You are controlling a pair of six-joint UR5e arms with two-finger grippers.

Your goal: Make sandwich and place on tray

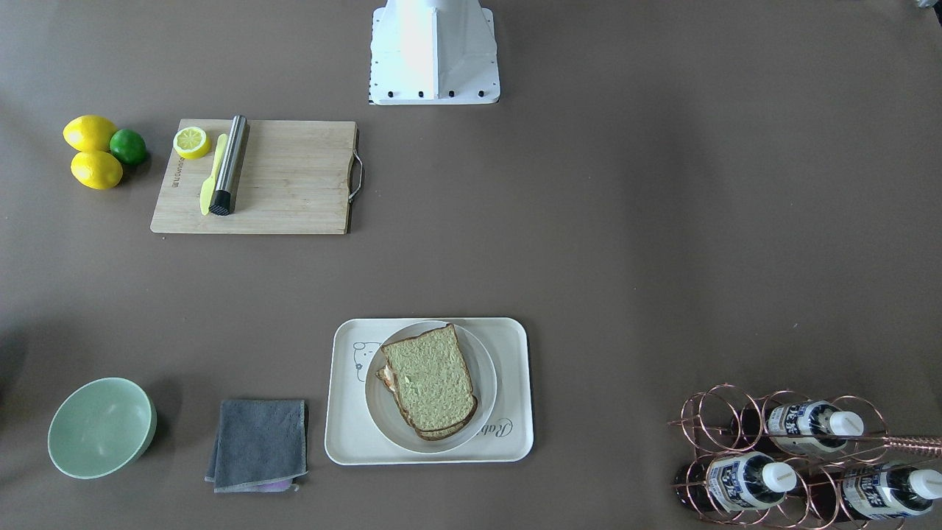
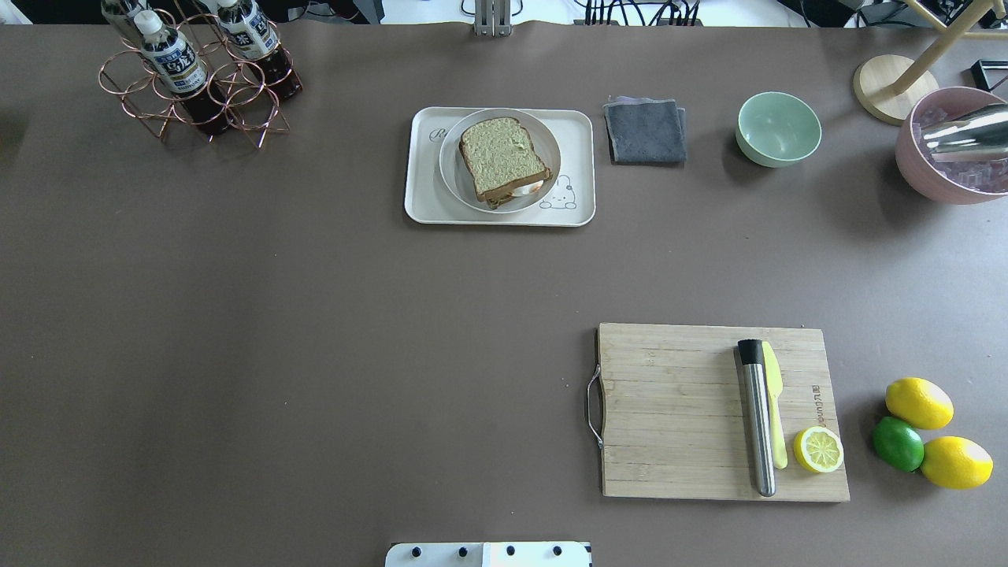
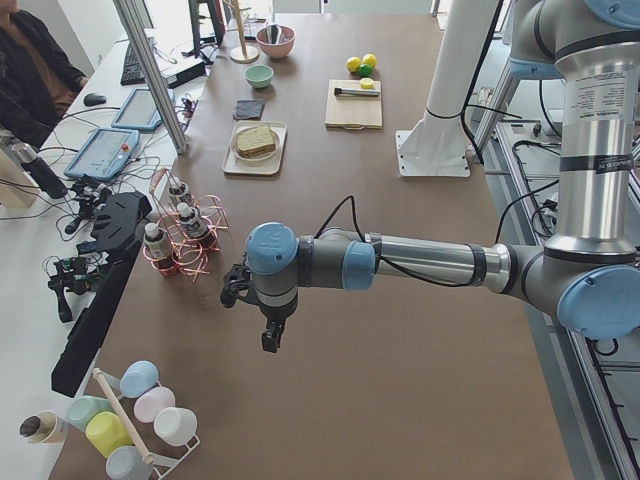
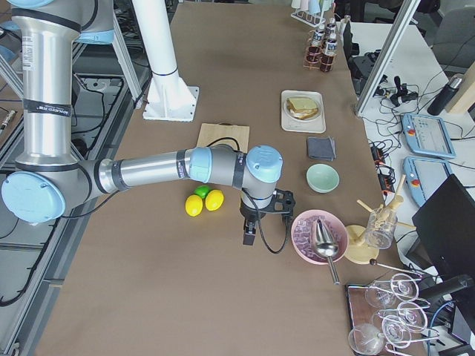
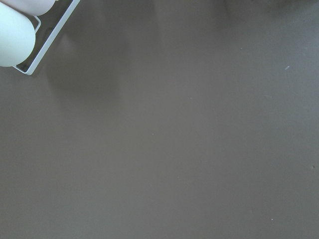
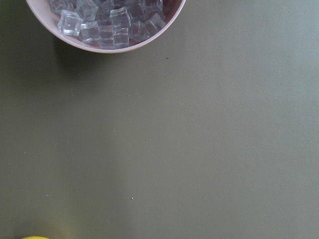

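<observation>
Sandwich (image 1: 434,383): assembled; top slice sits slightly askew on the bottom one, with egg white peeking out at one edge betw. them.
Where: on a round plate (image 1: 375,412), which sits on the tray (image 1: 508,434), at the operators' side of the table, near mid-width.
Left gripper (image 3: 268,335): seen only in the left side view; hangs over bare table near the bottle rack (image 1: 795,456), well apart from the tray. Can't tell if the fingers are spread or closed.
Right gripper (image 4: 249,236): seen only in the right side view; points down betw. the lemons (image 4: 204,202) and the pink ice bowl (image 4: 319,236). Finger state can't be told either.
Left wrist cam: bare brown table; corner of a cup rack (image 5: 47,42) at top left.
Right wrist cam: rim of the pink bowl w/ ice cubes at top, table below.
Board (image 1: 294,184): on the robot's right side; carries a steel rod (image 1: 229,163), a yellow knife (image 1: 212,177) just beside it and a half lemon (image 1: 191,142).
Beside board: two lemons and a lime (image 1: 128,146), touching.
Near tray: grey cloth (image 1: 259,444), then green bowl (image 1: 101,427).
</observation>
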